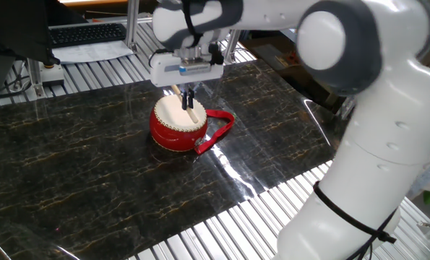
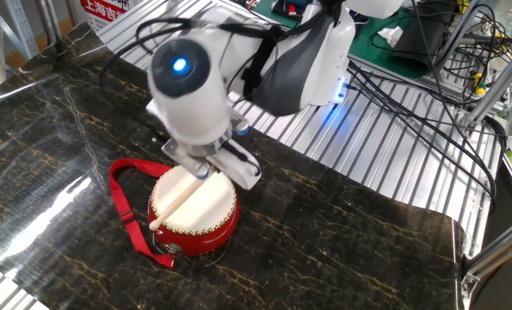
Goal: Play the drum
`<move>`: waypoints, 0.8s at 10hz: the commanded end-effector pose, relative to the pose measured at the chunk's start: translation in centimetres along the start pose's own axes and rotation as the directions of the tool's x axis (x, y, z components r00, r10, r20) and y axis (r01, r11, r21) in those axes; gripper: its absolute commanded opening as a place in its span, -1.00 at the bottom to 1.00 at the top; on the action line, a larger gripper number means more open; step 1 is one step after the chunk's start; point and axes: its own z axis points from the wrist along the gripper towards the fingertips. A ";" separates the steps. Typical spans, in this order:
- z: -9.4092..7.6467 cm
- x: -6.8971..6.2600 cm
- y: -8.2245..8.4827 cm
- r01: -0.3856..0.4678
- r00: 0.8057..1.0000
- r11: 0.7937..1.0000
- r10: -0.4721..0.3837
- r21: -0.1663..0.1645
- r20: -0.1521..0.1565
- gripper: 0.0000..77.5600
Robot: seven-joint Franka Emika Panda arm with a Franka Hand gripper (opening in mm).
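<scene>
Drum (image 1: 178, 123) sits mid-counter (image 1: 92, 173), skin up, its strap (image 2: 126, 211) trailing toward nine o'clock in the other fixed view. Above it the pincer (image 1: 187, 94) is clamped on a thin stick (image 2: 180, 199), which slants across the skin, angled for striking.

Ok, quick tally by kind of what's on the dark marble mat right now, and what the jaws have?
Drums: 1, the red drum with its strap loop.
Sticks: 1, the pale wooden stick, held in the jaws of the gripper.
Total: 2.
</scene>
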 end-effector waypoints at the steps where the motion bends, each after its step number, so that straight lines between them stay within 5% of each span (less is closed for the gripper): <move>1: 0.3 1.0 0.2 -0.032 0.987 0.998 0.040 -0.054 0.156 -0.97; 4: 0.7 0.4 0.6 -0.033 0.985 0.998 0.042 -0.059 0.165 -0.97; 8: 0.8 -0.5 0.6 -0.021 0.991 0.999 0.027 -0.048 0.130 -0.97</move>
